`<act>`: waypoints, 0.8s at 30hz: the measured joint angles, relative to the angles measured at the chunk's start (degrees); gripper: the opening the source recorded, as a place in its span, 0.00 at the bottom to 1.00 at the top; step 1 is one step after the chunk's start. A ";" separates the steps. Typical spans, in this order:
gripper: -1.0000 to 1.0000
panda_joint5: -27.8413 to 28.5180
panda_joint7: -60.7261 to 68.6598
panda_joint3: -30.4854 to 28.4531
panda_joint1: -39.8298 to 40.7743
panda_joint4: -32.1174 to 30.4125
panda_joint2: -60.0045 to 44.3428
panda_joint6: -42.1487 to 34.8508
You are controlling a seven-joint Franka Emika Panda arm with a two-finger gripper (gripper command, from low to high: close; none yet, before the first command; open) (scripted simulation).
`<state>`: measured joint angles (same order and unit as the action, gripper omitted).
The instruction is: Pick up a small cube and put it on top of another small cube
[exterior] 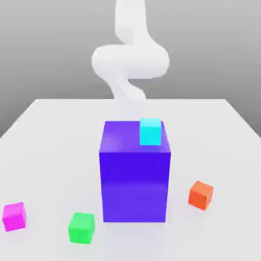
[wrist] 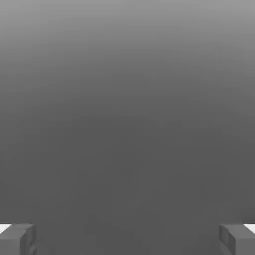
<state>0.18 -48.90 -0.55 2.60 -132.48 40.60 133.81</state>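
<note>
a small cyan cube sits on top of a tall blue block, nearer its front edge toward the exterior view's right. around the block, on the white worktop, lie three more small cubes: an orange cube to the exterior view's right, a green cube in front toward the left, and a magenta cube further left. behind the block the white arm curves down. in the hand view the tool has its fingertips spread wide, nothing between them.
</note>
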 joint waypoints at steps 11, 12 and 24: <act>0.50 0.73 -13.49 -4.44 9.90 -3.12 -23.15 9.01; 0.50 0.68 -14.61 -5.05 10.62 -3.40 -25.22 9.81; 0.50 -5.15 -24.37 -10.68 20.42 -6.71 -50.41 19.40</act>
<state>-4.97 -73.27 -11.22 23.02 -139.20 -9.80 153.21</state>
